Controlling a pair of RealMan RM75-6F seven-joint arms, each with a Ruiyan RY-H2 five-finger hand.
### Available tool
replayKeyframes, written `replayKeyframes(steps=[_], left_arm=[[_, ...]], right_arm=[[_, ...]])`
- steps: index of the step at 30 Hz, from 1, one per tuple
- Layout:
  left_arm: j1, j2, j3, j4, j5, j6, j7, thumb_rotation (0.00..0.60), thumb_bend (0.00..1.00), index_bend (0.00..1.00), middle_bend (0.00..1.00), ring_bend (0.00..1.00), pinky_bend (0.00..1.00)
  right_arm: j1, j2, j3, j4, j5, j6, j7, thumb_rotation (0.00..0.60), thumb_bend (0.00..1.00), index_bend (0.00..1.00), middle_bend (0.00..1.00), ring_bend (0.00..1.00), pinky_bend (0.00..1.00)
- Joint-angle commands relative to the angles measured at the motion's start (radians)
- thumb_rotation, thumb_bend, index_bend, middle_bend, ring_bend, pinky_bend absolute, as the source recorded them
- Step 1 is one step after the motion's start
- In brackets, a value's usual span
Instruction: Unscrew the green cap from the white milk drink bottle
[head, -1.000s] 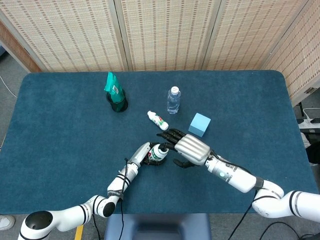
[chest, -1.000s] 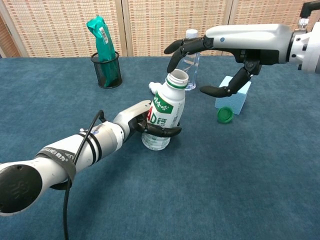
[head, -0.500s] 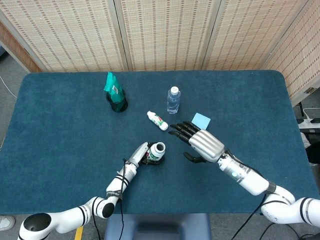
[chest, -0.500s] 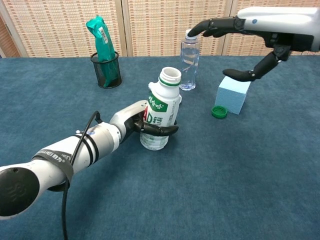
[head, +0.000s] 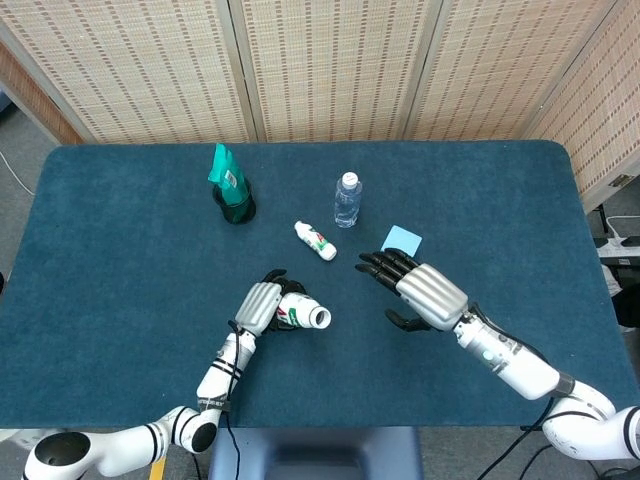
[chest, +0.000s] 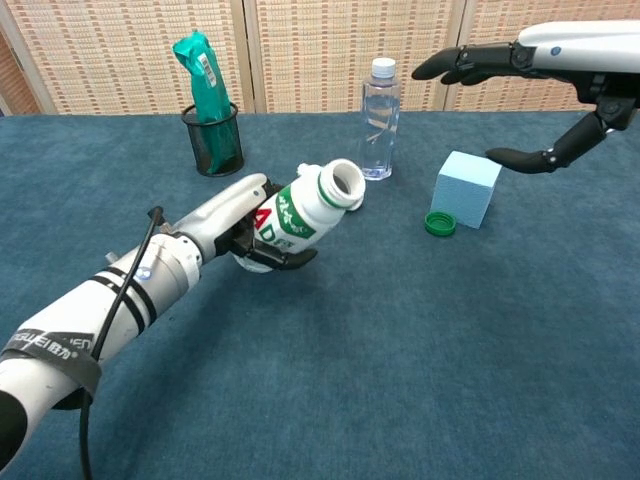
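Left hand (chest: 235, 225) held the white milk drink bottle (chest: 295, 213) around its lower body, fingers wrapped under and around it. Bottle was tipped hard over: long axis ran from the palm up and away to the hand's right, open mouth at the far end and aimed toward the right hand's side of the table (head: 120, 300). In the head view it read as nearly horizontal, mouth pointing right of the left hand (head: 262, 305). Couldn't tell whether the base touched the table or was lifted clear.

Green cap (chest: 435, 223) was off the neck, lying on the cloth beyond the bottle mouth and further right, just beside the near lower corner of the light blue block (chest: 467, 187). I judged the unscrew done; what was left looked like laying the bottle down on its side.

Right hand (chest: 535, 85) hung in the air to the right of the block and on its near side, fingers spread wide, holding nothing. It was well apart from the bottle; cap lay below it and to its left. So the left hand was the only 1 on the bottle, and laying it down was up to that hand.

Further out past the left hand: 1 clear water bottle (chest: 378, 118) standing upright, and a black mesh cup (chest: 212, 140) with a green packet (chest: 200, 65) in it.
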Motion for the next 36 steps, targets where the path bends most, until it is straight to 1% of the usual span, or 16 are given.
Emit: replayKeyframes(steps=[1, 2, 3, 4, 5, 6, 7, 8, 9, 11, 15, 21, 29, 36], left_arm=[[0.011, 0.008, 0.059, 0.027, 0.014, 0.012, 0.175, 0.600, 0.90, 0.58, 0.71, 0.36, 0.15], [0.011, 0.002, 0.074, 0.043, 0.015, 0.011, 0.224, 0.600, 0.88, 0.51, 0.63, 0.32, 0.15], [0.011, -0.003, 0.081, 0.055, 0.014, 0.010, 0.260, 0.600, 0.84, 0.41, 0.54, 0.27, 0.15], [0.011, -0.006, 0.083, 0.060, 0.012, 0.010, 0.277, 0.600, 0.81, 0.33, 0.48, 0.23, 0.15], [0.010, -0.009, 0.087, 0.067, 0.011, 0.009, 0.299, 0.600, 0.80, 0.31, 0.46, 0.22, 0.15], [0.010, -0.011, 0.088, 0.071, 0.010, 0.008, 0.311, 0.600, 0.77, 0.24, 0.40, 0.18, 0.15], [0.009, -0.016, 0.092, 0.082, 0.007, 0.007, 0.343, 0.600, 0.72, 0.16, 0.32, 0.13, 0.15], [0.006, -0.027, 0.101, 0.111, 0.004, 0.009, 0.419, 0.600, 0.65, 0.06, 0.21, 0.06, 0.15], [0.008, -0.037, 0.096, 0.117, -0.006, 0.012, 0.451, 0.600, 0.58, 0.00, 0.10, 0.01, 0.14], [0.010, -0.049, 0.088, 0.118, -0.017, 0.024, 0.486, 0.600, 0.53, 0.00, 0.01, 0.00, 0.13], [0.009, -0.056, 0.088, 0.126, 0.002, 0.050, 0.496, 0.600, 0.45, 0.00, 0.00, 0.00, 0.11], [0.007, -0.043, 0.083, 0.107, 0.013, 0.053, 0.483, 0.600, 0.37, 0.00, 0.00, 0.00, 0.07], [-0.017, 0.000, 0.065, 0.051, 0.039, 0.079, 0.564, 0.600, 0.34, 0.00, 0.00, 0.00, 0.05], [-0.007, 0.043, 0.057, -0.022, 0.028, 0.086, 0.577, 0.600, 0.33, 0.00, 0.00, 0.00, 0.04]], right_arm=[[-0.007, 0.013, -0.004, -0.011, -0.006, 0.005, 0.000, 0.600, 0.39, 0.03, 0.00, 0.00, 0.00], [-0.010, 0.019, -0.005, -0.015, -0.008, 0.006, -0.001, 0.600, 0.39, 0.03, 0.00, 0.00, 0.00], [-0.011, 0.023, -0.006, -0.017, -0.010, 0.006, -0.002, 0.600, 0.39, 0.03, 0.00, 0.00, 0.00], [-0.013, 0.025, -0.007, -0.019, -0.010, 0.007, -0.003, 0.600, 0.39, 0.03, 0.00, 0.00, 0.00], [-0.013, 0.026, -0.007, -0.020, -0.011, 0.007, -0.003, 0.600, 0.39, 0.03, 0.00, 0.00, 0.00], [-0.014, 0.027, -0.007, -0.020, -0.011, 0.007, -0.003, 0.600, 0.39, 0.03, 0.00, 0.00, 0.00], [-0.015, 0.030, -0.008, -0.021, -0.013, 0.007, -0.003, 0.600, 0.39, 0.02, 0.00, 0.00, 0.00], [-0.019, 0.036, -0.012, -0.021, -0.013, 0.006, -0.002, 0.600, 0.39, 0.02, 0.00, 0.00, 0.00], [-0.021, 0.039, -0.013, -0.020, -0.014, 0.005, -0.001, 0.600, 0.39, 0.02, 0.00, 0.00, 0.00], [-0.024, 0.042, -0.016, -0.016, -0.014, 0.004, 0.005, 0.600, 0.39, 0.02, 0.00, 0.00, 0.00], [-0.029, 0.045, -0.021, -0.005, -0.017, -0.002, 0.016, 0.600, 0.39, 0.01, 0.00, 0.00, 0.00], [-0.044, 0.057, -0.029, -0.005, -0.027, 0.007, 0.003, 0.600, 0.39, 0.00, 0.00, 0.00, 0.00], [-0.072, 0.081, -0.041, -0.020, -0.046, 0.035, -0.004, 0.600, 0.39, 0.00, 0.00, 0.00, 0.00], [-0.095, 0.106, -0.050, -0.018, -0.062, 0.061, 0.006, 0.600, 0.39, 0.00, 0.00, 0.00, 0.00]])
